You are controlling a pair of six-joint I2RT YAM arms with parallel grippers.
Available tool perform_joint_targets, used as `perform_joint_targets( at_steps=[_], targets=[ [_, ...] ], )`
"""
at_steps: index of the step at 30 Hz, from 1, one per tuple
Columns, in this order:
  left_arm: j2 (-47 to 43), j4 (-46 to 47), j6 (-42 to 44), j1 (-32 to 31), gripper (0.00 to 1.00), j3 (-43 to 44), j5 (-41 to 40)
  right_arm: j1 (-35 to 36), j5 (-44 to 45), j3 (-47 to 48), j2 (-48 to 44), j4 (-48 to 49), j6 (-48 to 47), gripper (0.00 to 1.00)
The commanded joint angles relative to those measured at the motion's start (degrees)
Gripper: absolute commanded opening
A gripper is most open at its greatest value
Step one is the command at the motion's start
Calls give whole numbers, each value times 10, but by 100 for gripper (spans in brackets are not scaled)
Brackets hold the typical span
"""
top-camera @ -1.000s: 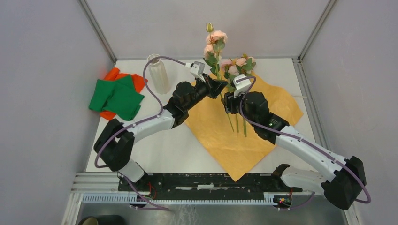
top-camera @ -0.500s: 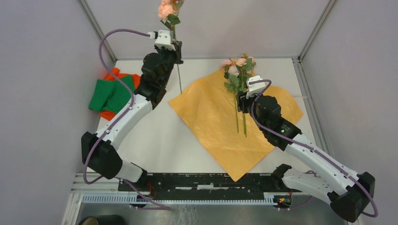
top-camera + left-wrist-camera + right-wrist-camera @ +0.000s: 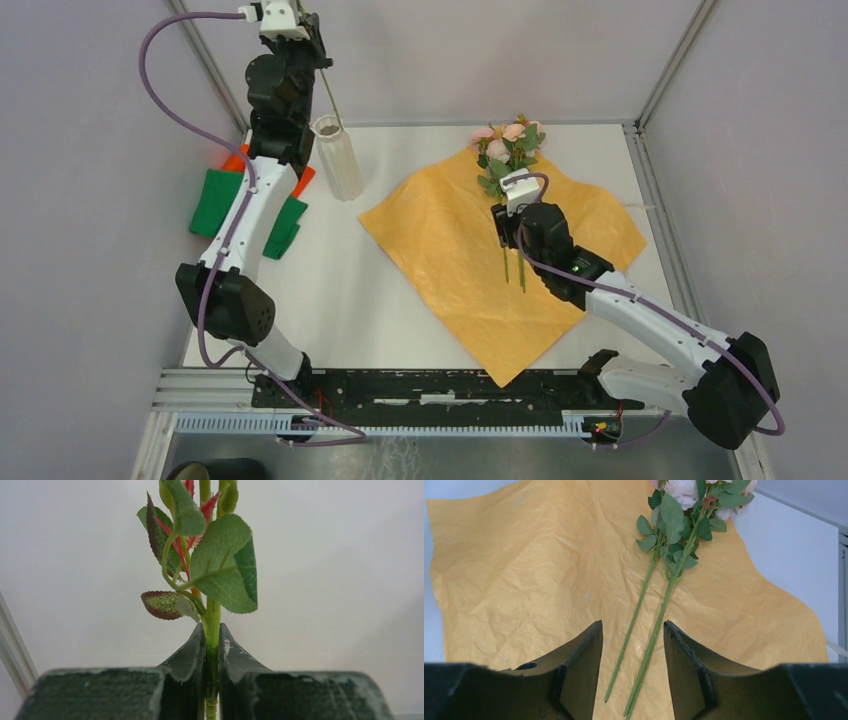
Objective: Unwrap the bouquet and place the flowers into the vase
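The white tabletop (image 3: 400,300) carries a big orange paper sheet (image 3: 450,260) lying opened out flat, crumpled, one corner pointing to the near edge. This is the bouquet's wrap, and it no longer encloses anything.

At the far left lie a green cloth (image 3: 215,200) and, partly under it, an orange cloth (image 3: 237,158). Just to their right stands the vase (image 3: 337,158), upright on the bare tabletop, well apart from the paper.

The left arm reaches high over the far left corner. Its left claw (image 3: 318,35) is closed on a single flower stem (image 3: 331,98) – the wrist view shows both fingers pressed against the green stalk, with leaves (image 3: 220,575) just above the grip. The stem hangs down from the claw and its lower end meets the vase's rim in the top view; whether it is inside the mouth cannot be told. The blossom is out of view.

The right claw (image 3: 505,225) hovers over the paper with its jaws apart, holding nothing. Below it the remaining flowers (image 3: 505,145) lie on the sheet – pink heads and leaves at the far corner, three thin stems (image 3: 659,625) running back toward the claw, side by side.
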Motion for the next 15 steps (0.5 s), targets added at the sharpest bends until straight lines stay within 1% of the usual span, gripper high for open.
perform_joint_targets(
  at_steps=[1, 3, 8, 12, 15],
  targets=[
    [17, 5, -8, 15, 2, 58, 16, -5, -11, -6, 20, 48, 0, 54],
    [24, 2, 13, 20, 2, 71, 4, -6, -15, -10, 25, 52, 2, 54],
    [37, -12, -2, 56, 2, 87, 32, -9, -18, -13, 27, 55, 0, 54],
    [48, -14, -2, 64, 2, 80, 29, -9, -26, -14, 25, 56, 3, 54],
    [60, -6, -21, 69, 2, 75, 34, -11, -26, -19, 22, 56, 3, 54]
  ],
)
